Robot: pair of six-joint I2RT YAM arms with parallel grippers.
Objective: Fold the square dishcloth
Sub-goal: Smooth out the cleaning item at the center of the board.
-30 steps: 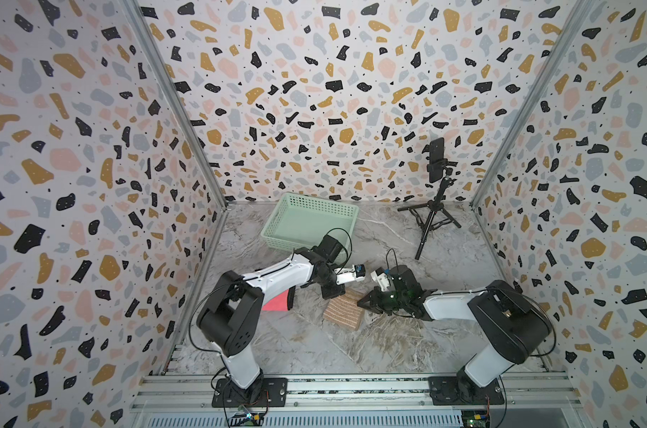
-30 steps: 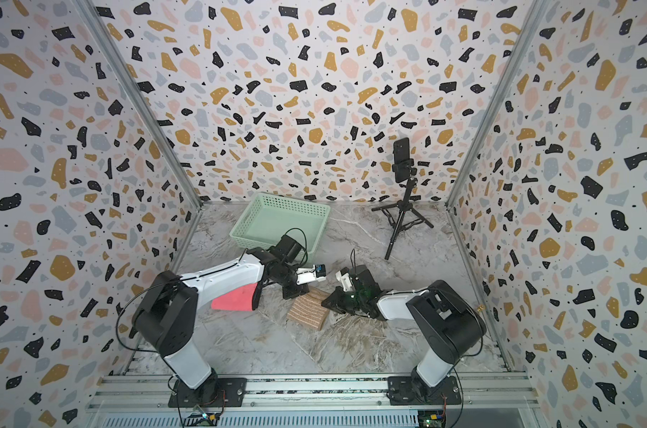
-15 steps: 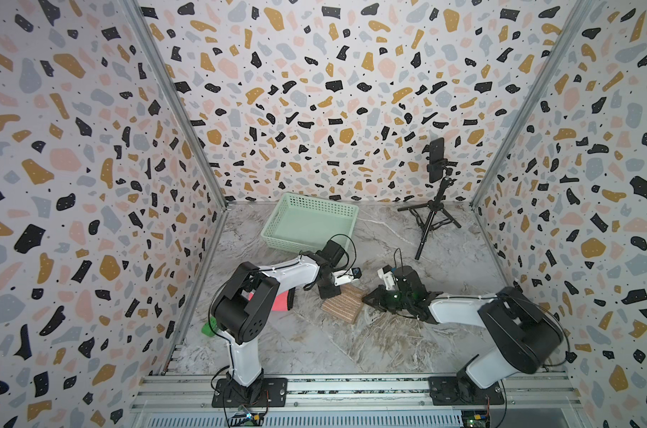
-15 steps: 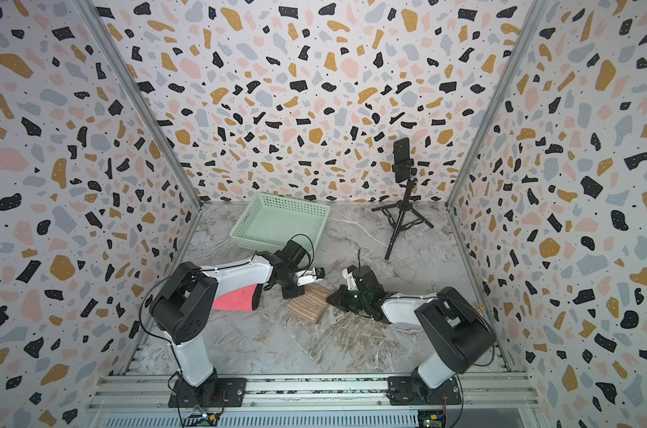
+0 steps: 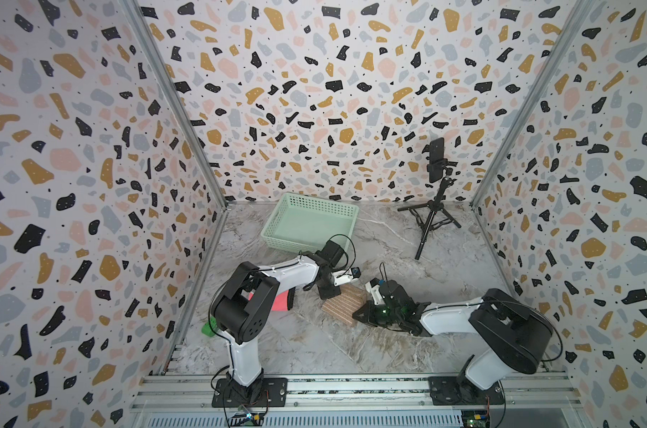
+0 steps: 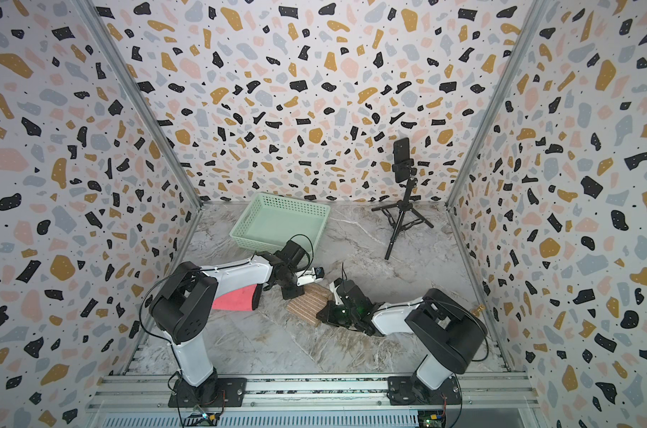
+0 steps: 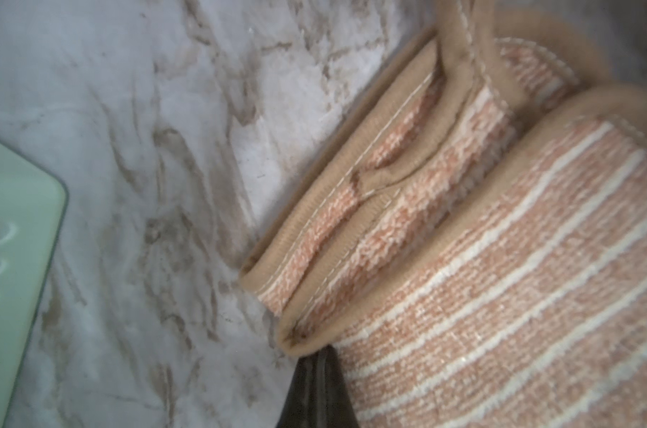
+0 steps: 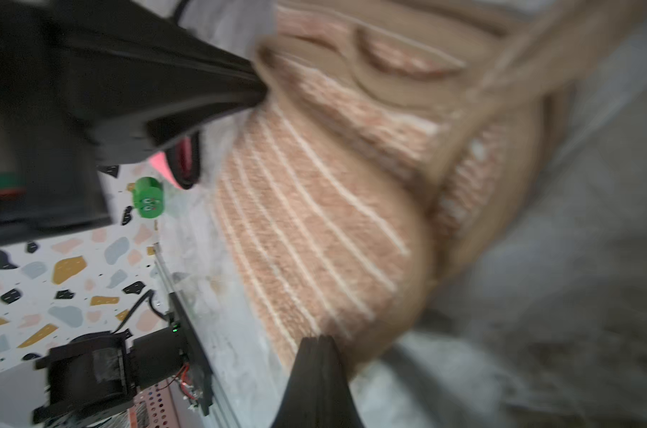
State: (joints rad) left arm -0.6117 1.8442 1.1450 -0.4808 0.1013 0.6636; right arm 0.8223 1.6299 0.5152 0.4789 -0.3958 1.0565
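Nearest, right fingers [image 8: 314, 374] pinched shut on the near corner of the dishcloth [image 5: 342, 304]. Left fingers [image 7: 316, 385] likewise shut on its far corner. Dishcloth on worktop [image 5: 314, 352] between the arms, already doubled, top layer bowed over the lower ones. Against a second ago: arms lower, cloth flatter. Judged: fold laid down, release due. Basket [image 5: 296, 242] beyond, untouched.

Terrazzo-patterned walls [image 5: 314, 92] enclose a grey marbled floor [image 5: 314, 344] on three sides
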